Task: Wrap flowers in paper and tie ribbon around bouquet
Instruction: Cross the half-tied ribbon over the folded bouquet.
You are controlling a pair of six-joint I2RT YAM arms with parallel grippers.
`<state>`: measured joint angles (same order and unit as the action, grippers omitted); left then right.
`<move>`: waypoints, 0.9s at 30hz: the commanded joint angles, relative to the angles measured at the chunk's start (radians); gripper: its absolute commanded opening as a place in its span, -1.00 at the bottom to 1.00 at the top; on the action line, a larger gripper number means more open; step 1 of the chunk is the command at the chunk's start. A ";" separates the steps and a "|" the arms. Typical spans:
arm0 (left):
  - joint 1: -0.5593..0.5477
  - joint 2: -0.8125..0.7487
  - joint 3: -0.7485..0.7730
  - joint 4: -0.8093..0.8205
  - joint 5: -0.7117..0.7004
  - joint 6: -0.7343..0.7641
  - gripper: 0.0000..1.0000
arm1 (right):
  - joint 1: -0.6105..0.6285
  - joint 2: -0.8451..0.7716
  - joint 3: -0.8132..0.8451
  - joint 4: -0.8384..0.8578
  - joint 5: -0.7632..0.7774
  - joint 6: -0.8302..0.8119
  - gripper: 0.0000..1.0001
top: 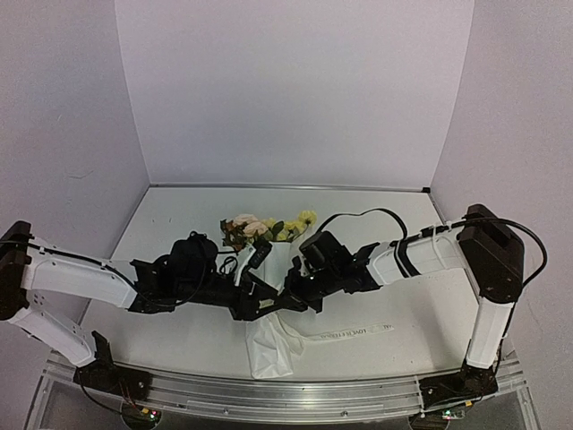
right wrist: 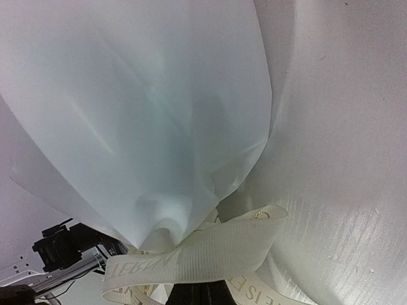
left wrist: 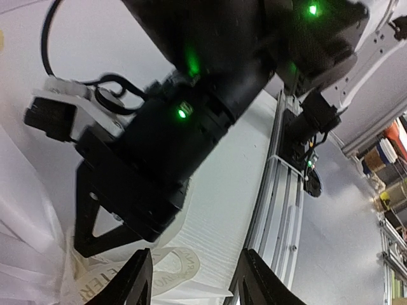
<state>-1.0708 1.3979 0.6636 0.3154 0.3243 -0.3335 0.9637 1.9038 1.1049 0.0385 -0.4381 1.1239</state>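
On the white bench we see the bouquet lying mid-surface, with its paper cone end toward the near edge and the flowers toward the back wall. Both arms meet over its waist. The ribbon loops at the gathered paper there, one tail trailing right across the bench. Our left pincer stands partly wide over the ribbon loop, gripping nothing. The right pincer is closed, its tips at the ribbon.

White backdrop walls, white table, alu rail
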 commanded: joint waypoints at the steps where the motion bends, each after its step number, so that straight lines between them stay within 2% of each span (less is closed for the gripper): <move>1: 0.055 -0.102 0.003 -0.022 -0.145 -0.120 -0.14 | 0.014 -0.015 -0.005 0.026 0.029 -0.040 -1.00; 4: 0.122 -0.101 0.007 -0.133 -0.159 -0.147 -0.29 | 0.022 -0.028 -0.011 0.027 0.053 -0.049 -1.00; 6: 0.151 -0.067 0.023 -0.183 -0.120 -0.132 -0.31 | 0.027 -0.034 -0.010 0.027 0.066 -0.054 -1.00; 11: 0.156 0.052 0.138 -0.303 -0.042 -0.070 -0.16 | 0.033 -0.044 -0.013 0.027 0.087 -0.053 -1.00; 16: 0.156 0.122 0.204 -0.351 -0.006 -0.047 -0.08 | 0.038 -0.052 -0.026 0.032 0.101 -0.043 -1.00; 22: 0.156 0.187 0.262 -0.426 -0.019 -0.022 -0.15 | 0.039 -0.056 -0.028 0.035 0.110 -0.041 -1.00; 27: 0.143 0.199 0.285 -0.475 -0.023 0.010 -0.11 | 0.039 -0.065 -0.029 0.037 0.114 -0.041 -1.00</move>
<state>-0.9148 1.5888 0.8908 -0.0920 0.2950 -0.3698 0.9971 1.8938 1.0785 0.0524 -0.3517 1.0885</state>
